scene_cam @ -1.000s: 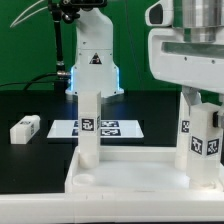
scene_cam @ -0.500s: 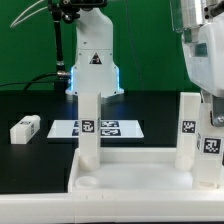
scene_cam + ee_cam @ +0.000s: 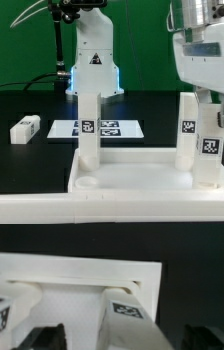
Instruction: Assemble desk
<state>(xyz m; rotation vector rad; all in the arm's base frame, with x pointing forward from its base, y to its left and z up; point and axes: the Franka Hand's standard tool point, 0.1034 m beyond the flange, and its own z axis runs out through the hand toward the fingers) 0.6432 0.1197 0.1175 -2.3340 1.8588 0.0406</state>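
Exterior view: desk top (image 3: 130,170) lies on the black table (image 3: 40,105) at the front, rim up. Three legs stand upright in its corners: left leg (image 3: 88,125), rear right leg (image 3: 188,130) and front right leg (image 3: 211,150), the last partly cut off by the frame edge. They look seated, though whether they are fully tightened cannot be told. Loose leg (image 3: 25,128) lies flat on the table, well apart from the desk top, on the exterior view's left, near the marker board (image 3: 105,128). By this judgement three of the four legs are done, and the loose one has yet to be fetched and fitted.

Wrist view: gripper (image 3: 120,339) hangs over a tagged upright leg (image 3: 125,319), probably the front right one. The dark fingers (image 3: 45,336) are spread wide with a gap on each side of the leg, so nothing is held and nothing is touched.

Change from earlier: one second ago the arm's white wrist housing (image 3: 195,45) sat lower and further toward the exterior view's left, covering the top of the rear right leg. Half a second ago it had pulled off toward the right edge. Now it sits high over the front right leg, with the rear right leg's top uncovered. Desk top has shifted slightly right and the front right leg has turned; loose leg and marker board have not shifted.
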